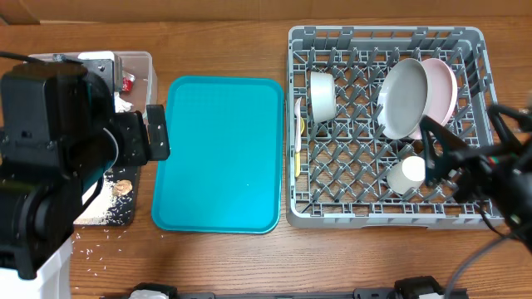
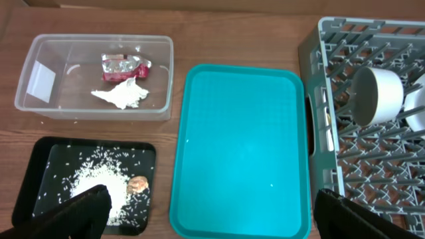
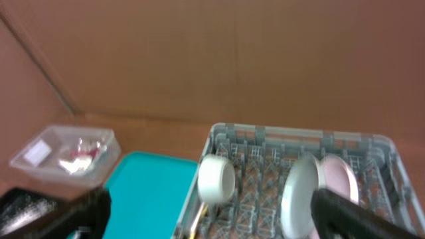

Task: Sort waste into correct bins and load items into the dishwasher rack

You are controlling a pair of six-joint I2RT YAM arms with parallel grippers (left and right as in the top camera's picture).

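**Overhead.**
- Dishwasher rack [image 1: 378, 218], on the right of the surface [image 1: 249, 266], holds all five items.
  - Small grey bowl [image 1: 322, 95]: on its side at the left.
  - Pale-yellow utensil [image 1: 298, 141]: along the left wall.
  - Grey plate [image 1: 403, 98] and pink plate [image 1: 446, 83]: leaning together at the back.
  - White cup [image 1: 407, 174]: lying near the front.
- My right claw [image 1: 436, 156] is high above the rack, fingers spread, gripping nothing. It does not touch the cup.
- Teal tray [image 1: 218, 154]: bare.
- My left arm [image 1: 50, 124] covers most of the bins. A corner of the black tray [image 1: 125, 214] shows, with stray rice grains [image 1: 96, 247] on the wood next to it.

Step in hand, as I judge it: bringing the right claw to the cup. To do it well, I should come down to the cup with the fingers wide. I should stay clear of the grey plate's lower edge and the pegs, so nothing tips.

**Left wrist.** This view supplies what my arm hides above.
- Clear tub [image 2: 99, 38]: foil wrapper [image 2: 123, 65] and napkin [image 2: 123, 95] inside.
- Black tray: rice heap [image 2: 99, 182] and brown scrap [image 2: 137, 185].
- My left claw [image 2: 212, 216]: spread and empty, hanging above the black and teal trays.

**Right wrist.** Blurred.
- My fingers stand wide apart at the bottom edge, with nothing between them.
- The bowl and both plates show.
- The cup does not appear here; only the overhead view locates it.
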